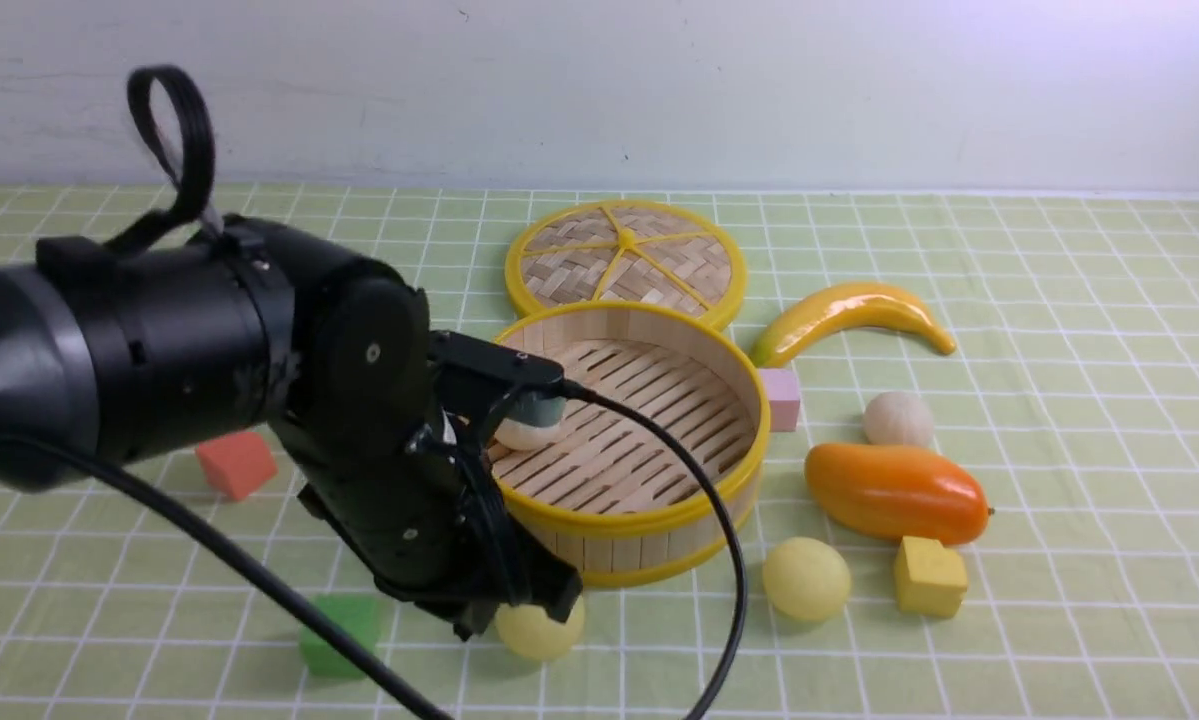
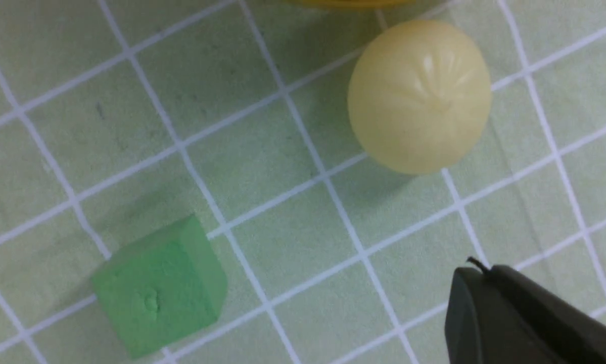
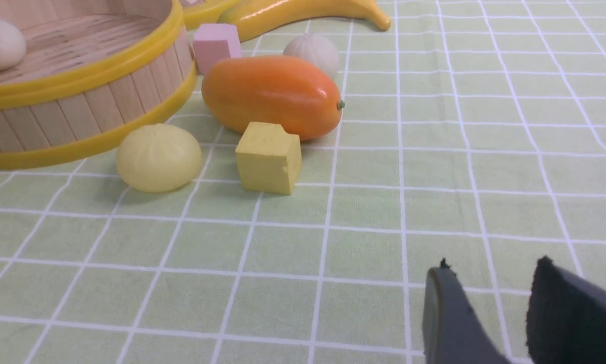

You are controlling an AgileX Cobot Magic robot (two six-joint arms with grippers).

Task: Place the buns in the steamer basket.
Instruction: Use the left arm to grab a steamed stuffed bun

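The steamer basket [image 1: 659, 520] stands mid-table with one off-white bun [image 1: 529, 432] inside, partly hidden behind my left arm. A second off-white bun [image 1: 898, 418] lies on the cloth beyond the mango. One pale yellow bun [image 1: 806, 578] sits just right of the basket's front. Another pale yellow bun [image 2: 419, 96] lies at the basket's front left, a short way off from my left gripper [image 2: 477, 270], which is shut and holds nothing. My right gripper [image 3: 490, 268] is open and empty, low over bare cloth, well away from the yellow bun [image 3: 158, 157]. It is out of the front view.
The woven lid [image 1: 626, 262] lies behind the basket. A banana [image 1: 849, 312], an orange mango [image 1: 894, 492], a pink cube [image 1: 781, 398] and a yellow cube [image 1: 929, 577] lie to the right. A green cube [image 1: 344, 630] and a red cube [image 1: 236, 464] lie on the left.
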